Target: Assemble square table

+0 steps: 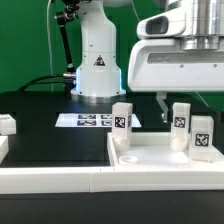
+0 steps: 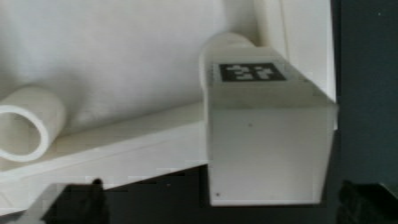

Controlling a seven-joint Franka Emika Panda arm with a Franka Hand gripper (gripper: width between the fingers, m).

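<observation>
Exterior view first: I see the white square tabletop (image 1: 150,160) lying flat on the black bench (image 1: 40,125), toward this view's right and close to the camera, its raised rim facing up. Three tagged legs stand upright on it: one (image 1: 122,120) toward the view's left, one (image 1: 181,118) farther right, and a third (image 1: 202,137) nearest the right edge. A fourth leg (image 1: 7,124) sits well apart on the bench at the view's far left. Behind the top, the marker board (image 1: 92,121) lies flat in front of the arm's white base (image 1: 97,65). A long white rail (image 1: 50,178) runs along the near edge.

The fingers (image 1: 178,103) hang above the top, on either side of one of the two right-hand legs, spread wide and holding nothing.

From the wrist view, I look down on one tagged leg (image 2: 267,125) standing at the top's corner, beside the rim (image 2: 302,40). A round white socket (image 2: 25,122) shows nearby on the top's surface. The dark fingertips (image 2: 79,200) sit either side of the leg without touching it.
</observation>
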